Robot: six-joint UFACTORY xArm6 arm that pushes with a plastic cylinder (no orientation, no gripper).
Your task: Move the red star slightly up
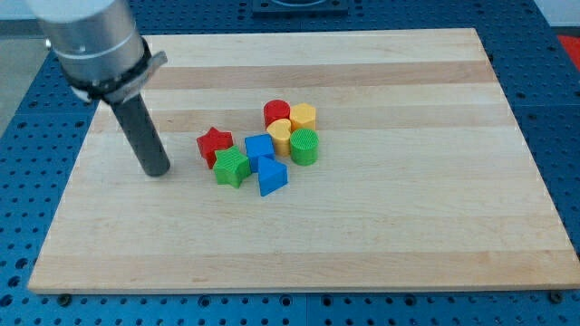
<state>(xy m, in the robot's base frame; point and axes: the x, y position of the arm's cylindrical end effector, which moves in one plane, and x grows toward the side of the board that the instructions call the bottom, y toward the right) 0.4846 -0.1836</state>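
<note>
On the wooden board point(381, 235), eight blocks cluster as two red, two yellow, two green and two blue, the red star point(214, 144) leftmost, with my tip point(157, 170) bare at its left, apart.

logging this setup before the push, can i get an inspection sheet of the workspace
surface: wooden board, flat, pale.
job's things: red star, on the view's left edge of the cluster, touching the green star.
clutter: blue cube, blue triangle, red cylinder, yellow heart, yellow hexagon, green cylinder, bunched together.
grippers: my tip, left of the red star, apart from it.
cables: nothing seen.
surroundings: blue perforated base.
</note>
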